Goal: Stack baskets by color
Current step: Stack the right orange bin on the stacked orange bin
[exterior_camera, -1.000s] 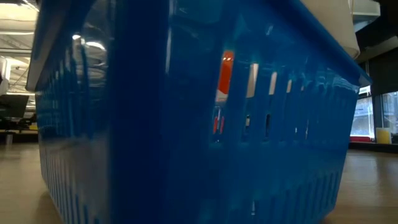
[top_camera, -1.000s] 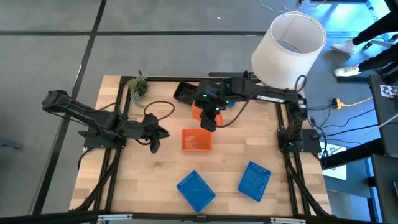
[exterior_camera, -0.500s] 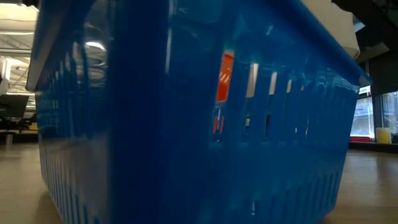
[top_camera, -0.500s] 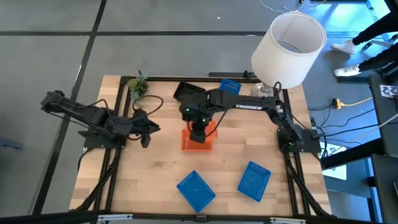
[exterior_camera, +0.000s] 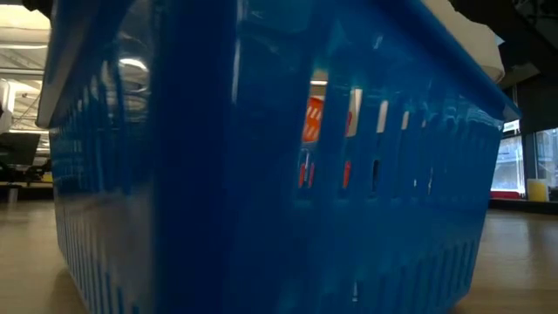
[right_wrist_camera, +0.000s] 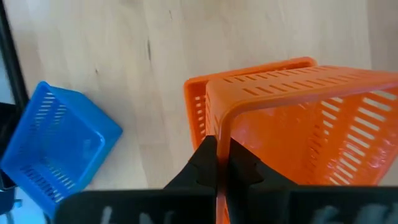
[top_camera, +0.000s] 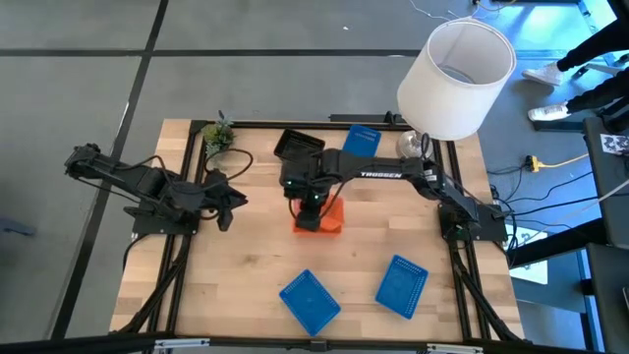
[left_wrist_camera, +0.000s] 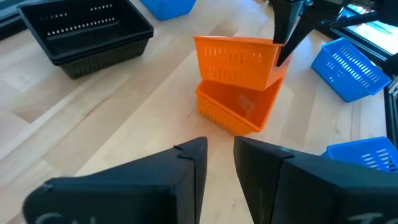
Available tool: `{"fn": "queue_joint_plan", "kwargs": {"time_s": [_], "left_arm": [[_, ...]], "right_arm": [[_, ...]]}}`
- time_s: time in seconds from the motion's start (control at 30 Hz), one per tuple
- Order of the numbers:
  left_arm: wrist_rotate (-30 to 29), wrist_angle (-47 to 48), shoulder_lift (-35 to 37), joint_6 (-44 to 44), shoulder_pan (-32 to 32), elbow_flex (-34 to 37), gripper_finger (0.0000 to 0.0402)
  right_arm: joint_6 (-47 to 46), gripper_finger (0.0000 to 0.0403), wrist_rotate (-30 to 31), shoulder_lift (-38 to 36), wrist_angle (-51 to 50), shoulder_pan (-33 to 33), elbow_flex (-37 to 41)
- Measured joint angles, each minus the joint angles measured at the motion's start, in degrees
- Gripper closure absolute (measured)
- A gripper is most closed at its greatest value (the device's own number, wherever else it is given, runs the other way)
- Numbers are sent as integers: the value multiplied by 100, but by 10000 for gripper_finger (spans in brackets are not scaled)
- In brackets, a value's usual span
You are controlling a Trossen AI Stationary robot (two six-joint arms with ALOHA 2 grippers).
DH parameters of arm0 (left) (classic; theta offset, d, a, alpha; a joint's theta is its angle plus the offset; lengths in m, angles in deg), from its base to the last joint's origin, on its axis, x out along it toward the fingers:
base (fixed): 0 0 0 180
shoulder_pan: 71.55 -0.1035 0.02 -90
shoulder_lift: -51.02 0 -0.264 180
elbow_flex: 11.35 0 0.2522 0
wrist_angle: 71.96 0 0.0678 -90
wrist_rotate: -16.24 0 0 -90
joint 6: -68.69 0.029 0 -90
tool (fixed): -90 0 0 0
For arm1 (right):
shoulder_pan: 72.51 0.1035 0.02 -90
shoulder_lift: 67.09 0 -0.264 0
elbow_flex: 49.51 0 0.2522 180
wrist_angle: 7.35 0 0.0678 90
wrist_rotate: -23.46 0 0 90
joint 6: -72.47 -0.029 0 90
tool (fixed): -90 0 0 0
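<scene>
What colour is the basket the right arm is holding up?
Orange basket, clearest in the left wrist view, above another orange one.

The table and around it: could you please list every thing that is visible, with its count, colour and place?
Orange baskets: two seen, table centre; upper one tilted over the lower one.
Blue baskets: three; two at the near edge, one at the far edge.
Black baskets: one stack, far side; count cannot be told.
Plant: one, green, far left corner.
Lampshade: one, white, beyond the far right corner.
Table: one, light wood.
Right gripper: shut on the upper orange basket's rim.
Left gripper: waits at the left, slightly open, empty.
</scene>
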Motion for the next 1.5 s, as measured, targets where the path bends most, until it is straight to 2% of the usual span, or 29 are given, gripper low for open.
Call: {"fn": "queue_joint_plan", "kwargs": {"time_s": [0.2,0.53,0.8,1.13,1.37,1.5], "left_arm": [[2,40,0,1,0,0,331],[4,38,-2,1,0,0,331],[7,38,-2,-1,0,0,331],[7,38,-2,-9,0,0,331],[7,38,-2,-18,0,0,331],[9,38,-2,-18,0,0,331]], "right_arm": [[128,401,226,71,-244,54,0],[164,371,530,352,-410,53,9],[184,367,446,363,-591,46,9],[325,394,448,363,-605,41,9],[317,334,467,363,-594,41,9],[314,314,442,363,-617,41,9]]}}
